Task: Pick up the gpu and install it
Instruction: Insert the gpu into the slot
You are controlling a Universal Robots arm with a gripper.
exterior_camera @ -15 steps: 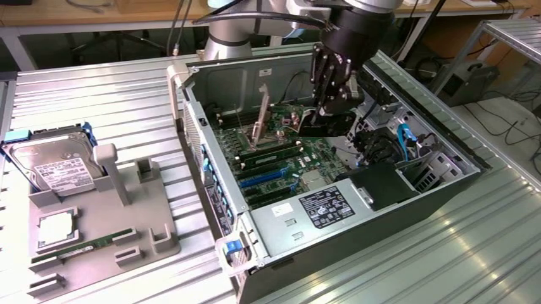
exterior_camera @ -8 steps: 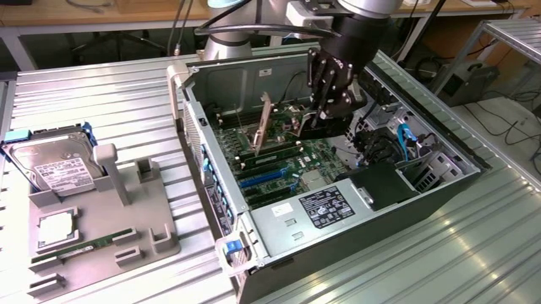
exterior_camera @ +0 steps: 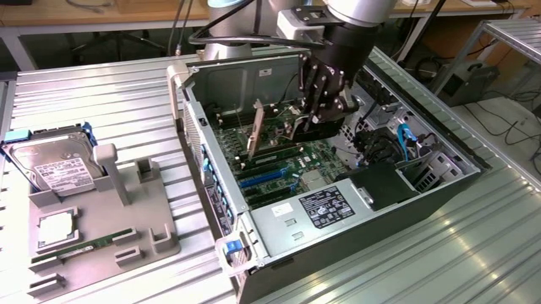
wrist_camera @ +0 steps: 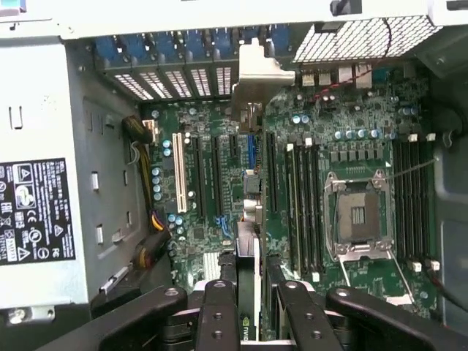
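With fingers (wrist_camera: 219, 316) clamped on the gpu (wrist_camera: 248, 256), holding it edge-on inside the case (exterior_camera: 245, 82), over the board (wrist_camera: 183, 117) slots, bracket (wrist_camera: 257, 73) toward the rear grilles. Likely stiff, light, fragile: best gripped along rigid edges, not by components

Case walls (exterior_camera: 245, 82) and cables (exterior_camera: 376, 142) hem the hand (exterior_camera: 308, 123) and its gpu (wrist_camera: 247, 241).

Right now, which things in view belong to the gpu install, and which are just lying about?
In the job: gpu, gripped in the claw; motherboard inside the open case.
Lying about: hard drive, memory stick and square chip, all on the grey tray beside the case.
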